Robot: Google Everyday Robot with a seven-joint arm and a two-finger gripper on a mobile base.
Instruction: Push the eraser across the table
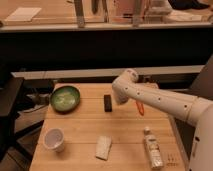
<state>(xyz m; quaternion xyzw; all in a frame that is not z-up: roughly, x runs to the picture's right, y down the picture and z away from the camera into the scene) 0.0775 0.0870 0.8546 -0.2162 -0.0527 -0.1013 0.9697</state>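
**A:** Where's the small black bar-shaped eraser [107, 103]?

**B:** Flat on the light plank-wood table [125, 132], far half, approx. mid-width. Its long axis runs front-to-back.

**A:** And the claw?

**B:** The claw [119, 100] sits low at the end of the white arm, just beside the eraser on the camera-right side. Can't tell whether it's wide or narrow, but it's not touching yet.

**A:** Why park it there?

**B:** Prob. lining up a sideways shove. Coming at the long face should give a broad contact, so the bar is less likely to spin. No grasp needed for a push.

**A:** Anything in the way?

**B:** The round green bowl [65, 98] is near, camera-left of the eraser, so a long push that way could bump it. The thin orange object [140, 108] lies on the other side, partly under the arm. The white cup [54, 140], whitish rectangular block [104, 147] and clear plastic bottle [152, 148] sit toward the near edge, well apart from the eraser.
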